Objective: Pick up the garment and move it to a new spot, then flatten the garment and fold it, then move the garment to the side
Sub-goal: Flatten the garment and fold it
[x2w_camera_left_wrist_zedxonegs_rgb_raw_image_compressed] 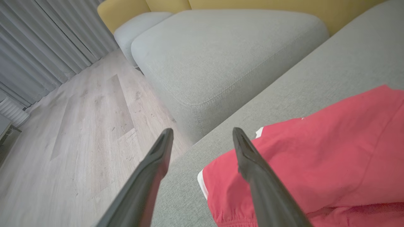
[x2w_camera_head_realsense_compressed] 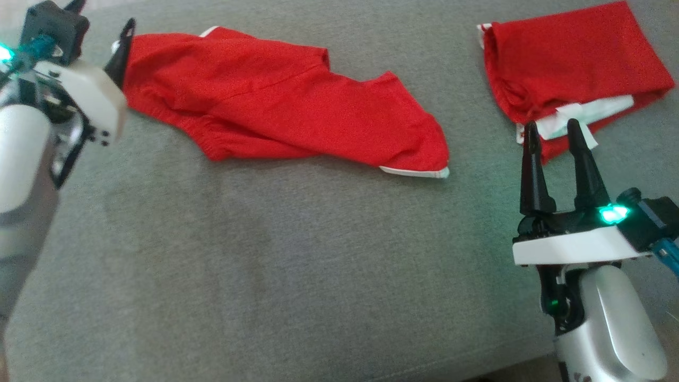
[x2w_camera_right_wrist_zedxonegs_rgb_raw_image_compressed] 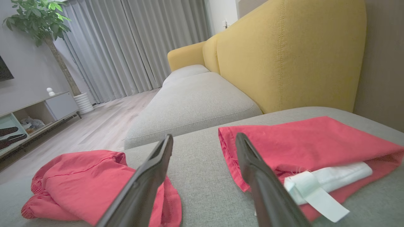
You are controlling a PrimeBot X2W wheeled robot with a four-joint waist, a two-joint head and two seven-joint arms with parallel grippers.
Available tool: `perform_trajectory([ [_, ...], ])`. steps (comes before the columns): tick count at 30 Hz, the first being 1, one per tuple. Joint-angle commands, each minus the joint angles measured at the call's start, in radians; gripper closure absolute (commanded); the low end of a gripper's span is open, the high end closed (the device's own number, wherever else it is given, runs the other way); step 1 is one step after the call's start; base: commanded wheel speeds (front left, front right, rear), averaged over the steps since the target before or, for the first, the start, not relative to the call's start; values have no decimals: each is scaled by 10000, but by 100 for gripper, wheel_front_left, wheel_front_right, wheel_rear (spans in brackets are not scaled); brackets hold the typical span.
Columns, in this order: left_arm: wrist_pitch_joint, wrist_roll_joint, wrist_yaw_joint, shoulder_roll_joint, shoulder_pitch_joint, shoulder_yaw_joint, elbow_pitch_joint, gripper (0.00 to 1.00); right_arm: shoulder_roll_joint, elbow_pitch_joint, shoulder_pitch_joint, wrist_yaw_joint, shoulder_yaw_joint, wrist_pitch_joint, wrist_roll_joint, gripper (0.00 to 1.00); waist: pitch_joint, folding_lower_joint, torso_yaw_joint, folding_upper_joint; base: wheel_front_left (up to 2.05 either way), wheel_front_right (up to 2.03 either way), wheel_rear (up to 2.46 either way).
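Note:
A loose, rumpled red garment [x2w_camera_head_realsense_compressed: 286, 111] with white trim lies across the grey cushion at centre left. My left gripper [x2w_camera_head_realsense_compressed: 106, 16] hovers at its left end, open with nothing between the fingers. In the left wrist view the garment [x2w_camera_left_wrist_zedxonegs_rgb_raw_image_compressed: 315, 164] lies under and to the right of the gripper [x2w_camera_left_wrist_zedxonegs_rgb_raw_image_compressed: 202, 130]. A second red garment [x2w_camera_head_realsense_compressed: 573, 58], folded with a white lining and tag showing, rests at the far right. My right gripper [x2w_camera_head_realsense_compressed: 551, 124] stands open just in front of it, and its wrist view shows the gripper [x2w_camera_right_wrist_zedxonegs_rgb_raw_image_compressed: 204, 136] empty between the folded garment [x2w_camera_right_wrist_zedxonegs_rgb_raw_image_compressed: 303, 145] and the loose one [x2w_camera_right_wrist_zedxonegs_rgb_raw_image_compressed: 91, 183].
The grey cushion [x2w_camera_head_realsense_compressed: 265, 265] has bare fabric in front of both garments. Its left edge drops to a wooden floor [x2w_camera_left_wrist_zedxonegs_rgb_raw_image_compressed: 79, 126]. Another grey seat cushion [x2w_camera_left_wrist_zedxonegs_rgb_raw_image_compressed: 227, 53] adjoins beyond, with a yellow backrest [x2w_camera_right_wrist_zedxonegs_rgb_raw_image_compressed: 284, 53] behind. Curtains [x2w_camera_right_wrist_zedxonegs_rgb_raw_image_compressed: 126, 44] and a low shelf unit [x2w_camera_right_wrist_zedxonegs_rgb_raw_image_compressed: 34, 113] stand farther off.

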Motion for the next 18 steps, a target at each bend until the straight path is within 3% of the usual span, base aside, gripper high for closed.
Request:
perform_trajectory([
  [1, -157, -69, 85, 375, -267, 510, -141, 0, -28, -281, -167, -7, 176, -64, -82, 0, -87, -1, 127, 0, 0, 0, 0],
  [9, -2125, -561, 872, -388, 806, 954, -783, 0, -28, -225, -2, -7, -173, -64, -442, 0, -626, -1, 1071, 0, 0, 0, 0],
  [18, -3387, -1283, 1955, -1192, 3613, 1217, -2549, 0, -28, -108, 533, -7, -706, -61, -729, 0, -1186, -1, 2271, 0, 0, 0, 0],
])
